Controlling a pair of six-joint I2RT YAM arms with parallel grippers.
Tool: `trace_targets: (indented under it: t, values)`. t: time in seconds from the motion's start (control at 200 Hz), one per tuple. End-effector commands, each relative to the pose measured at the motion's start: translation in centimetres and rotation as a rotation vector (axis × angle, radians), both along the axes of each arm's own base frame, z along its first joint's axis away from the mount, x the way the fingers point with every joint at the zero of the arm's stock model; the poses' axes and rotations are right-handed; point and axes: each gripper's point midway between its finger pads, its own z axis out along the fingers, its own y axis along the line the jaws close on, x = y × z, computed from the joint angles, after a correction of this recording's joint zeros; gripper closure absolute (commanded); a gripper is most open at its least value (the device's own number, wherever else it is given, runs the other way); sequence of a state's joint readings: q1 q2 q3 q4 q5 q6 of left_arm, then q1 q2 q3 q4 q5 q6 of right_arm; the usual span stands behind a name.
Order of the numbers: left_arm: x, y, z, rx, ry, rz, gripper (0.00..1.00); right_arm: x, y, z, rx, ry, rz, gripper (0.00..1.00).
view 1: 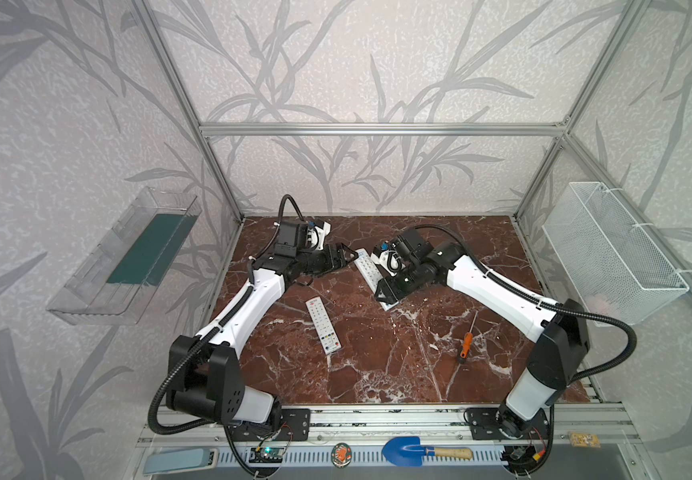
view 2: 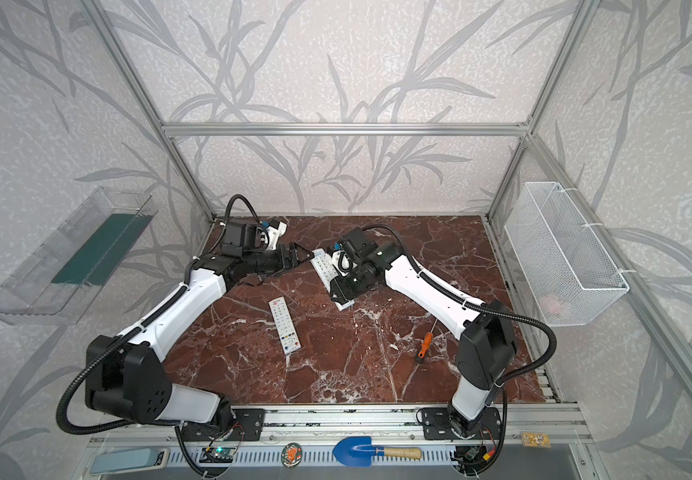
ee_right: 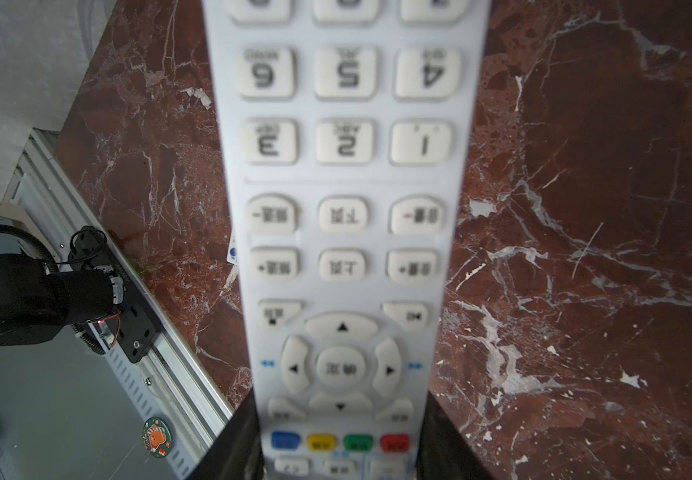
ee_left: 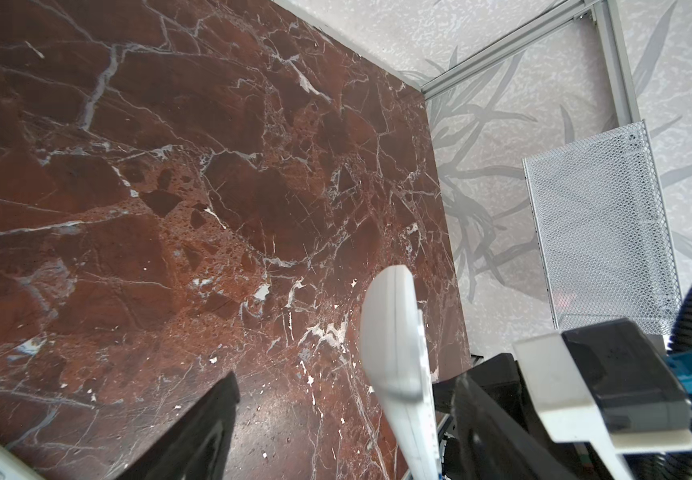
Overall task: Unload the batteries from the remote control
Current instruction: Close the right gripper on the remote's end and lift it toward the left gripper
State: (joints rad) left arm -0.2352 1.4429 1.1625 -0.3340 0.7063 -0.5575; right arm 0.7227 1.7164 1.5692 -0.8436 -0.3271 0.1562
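Bits and bobs lie nearest you on the front rail, like the blue shovel [view 1: 402, 451]. They sit off the table [view 1: 377, 365], so they are out of the way.

A little further in, a spare remote [view 1: 322, 325] lies flat with its buttons up. A screwdriver [view 1: 466, 343] lies well apart from it, on the right. Nothing touches either one.

Past those, your right tool [view 1: 386, 297] is clamped on the held remote [view 1: 364, 264], at the end with the coloured buttons. I think it grips there to keep the remote steady and leave the other end free. The buttons face the right wrist camera.

Your left tool [view 1: 348, 258] sits at the far end of that remote with its jaws apart. In the left wrist view one finger [ee_left: 207, 432] stands clear of the remote's edge, so it grips nothing.

You cannot see the batteries in any view. My guess is they are inside the held remote. Only a plain strip of its back shows, with no cover to make out. You also cannot tell if its near end rests on the table.

Furthest off, the wire basket [view 1: 614, 249] hangs on the right wall. Something pale inside it is too blurry to name.
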Motion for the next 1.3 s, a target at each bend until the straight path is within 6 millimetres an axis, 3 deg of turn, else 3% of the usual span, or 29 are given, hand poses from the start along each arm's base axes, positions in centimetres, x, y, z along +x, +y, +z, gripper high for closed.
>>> trace_targets:
  t: [0.0,0.54,0.575,0.655,1.17,1.295]
  values:
    - [0.7,-1.5,1.6,-0.049,-0.041,-0.013,0.18,-0.6,0.7,2.8,0.075,-0.007,0.032,0.79]
    - [-0.7,-4.5,1.1,-0.077,0.005,-0.098,0.39,-0.1,1.8,3.5,0.134,0.015,-0.002,0.81]
    - [-0.8,-4.6,1.0,-0.081,0.01,-0.098,0.4,0.2,1.9,2.5,0.12,0.034,-0.007,0.82]
    - [-0.9,-4.7,1.0,-0.1,0.016,-0.093,0.44,0.3,1.8,2.2,0.113,0.039,-0.015,0.82]
    - [-0.4,-5.5,0.3,-0.155,0.086,-0.069,0.75,0.5,1.4,2.3,0.113,0.033,-0.026,0.83]
    - [0.0,-5.5,0.0,-0.154,0.108,-0.05,0.79,0.6,1.1,2.3,0.113,0.028,-0.032,0.77]
